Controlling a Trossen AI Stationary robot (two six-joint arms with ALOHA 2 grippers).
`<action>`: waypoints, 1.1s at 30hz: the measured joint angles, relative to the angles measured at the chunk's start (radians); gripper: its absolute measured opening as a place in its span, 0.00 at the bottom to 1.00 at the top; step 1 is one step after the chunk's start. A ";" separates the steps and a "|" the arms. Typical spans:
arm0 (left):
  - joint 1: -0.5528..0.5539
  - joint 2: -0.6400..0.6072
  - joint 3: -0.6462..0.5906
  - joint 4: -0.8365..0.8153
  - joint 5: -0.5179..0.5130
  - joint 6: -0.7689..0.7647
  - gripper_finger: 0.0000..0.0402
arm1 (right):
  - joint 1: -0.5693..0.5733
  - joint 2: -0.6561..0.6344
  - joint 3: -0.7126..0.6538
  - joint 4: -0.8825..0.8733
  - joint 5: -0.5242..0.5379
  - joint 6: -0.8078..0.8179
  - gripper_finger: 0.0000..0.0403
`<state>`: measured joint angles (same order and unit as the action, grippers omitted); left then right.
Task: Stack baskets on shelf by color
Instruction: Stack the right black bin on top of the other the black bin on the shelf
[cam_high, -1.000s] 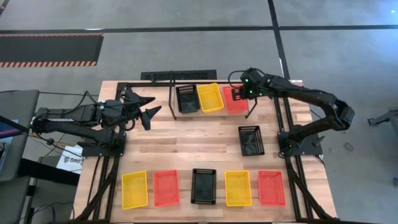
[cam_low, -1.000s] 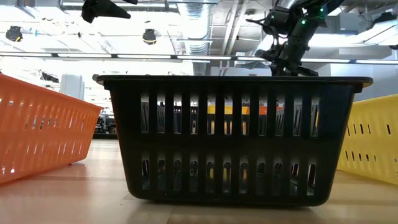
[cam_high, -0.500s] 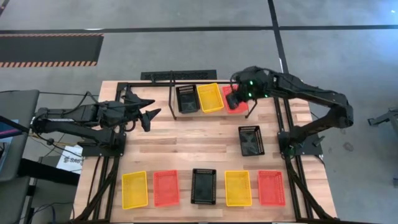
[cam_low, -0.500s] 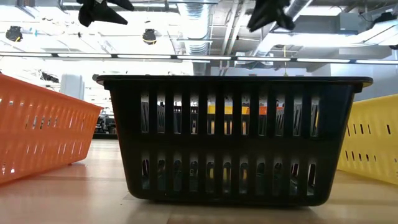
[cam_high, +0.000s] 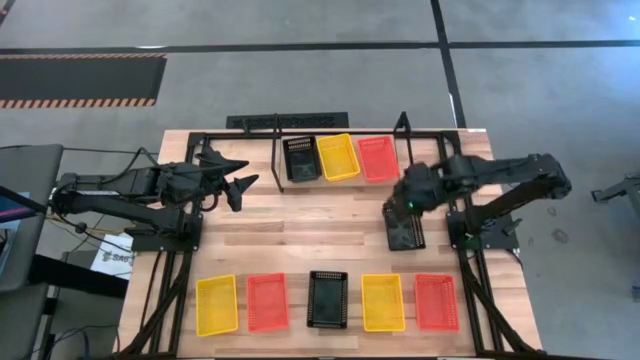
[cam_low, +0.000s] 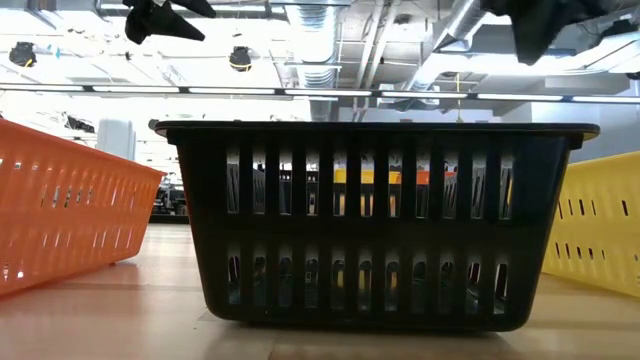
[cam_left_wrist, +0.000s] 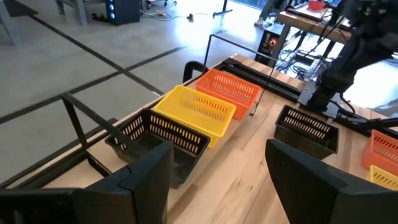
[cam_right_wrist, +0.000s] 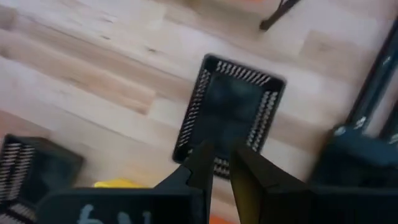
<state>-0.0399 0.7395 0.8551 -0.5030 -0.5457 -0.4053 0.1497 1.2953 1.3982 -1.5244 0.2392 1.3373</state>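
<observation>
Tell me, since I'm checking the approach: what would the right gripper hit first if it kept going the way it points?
Probably the lone black basket on the table: the right gripper points down at its near end, fingers slightly apart. How far above it cannot be told.

The high view looks straight down on the whole table (cam_high: 330, 225), from far above. The low view sits at table height, very near a black basket (cam_low: 375, 225) that fills its middle, and faces level into the room. The left wrist view looks along the shelf (cam_left_wrist: 124, 134) toward 2 o'clock. The right wrist view looks down, close, on the lone black basket (cam_right_wrist: 230, 112), which the high view (cam_high: 404, 225) shares.
</observation>
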 joint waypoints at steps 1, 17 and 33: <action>0.000 0.000 0.000 0.000 0.001 0.000 0.60 | 0.027 -0.010 -0.028 0.016 0.010 0.046 0.18; 0.000 0.000 0.000 -0.001 0.017 0.001 0.60 | 0.240 -0.137 -0.490 0.314 -0.006 0.469 0.24; 0.000 0.000 0.000 -0.002 0.016 0.000 0.60 | 0.157 -0.159 -0.743 0.529 -0.033 0.437 0.52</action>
<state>-0.0402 0.7395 0.8551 -0.5049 -0.5293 -0.4053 0.3070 1.1366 0.6556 -0.9958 0.2066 1.7739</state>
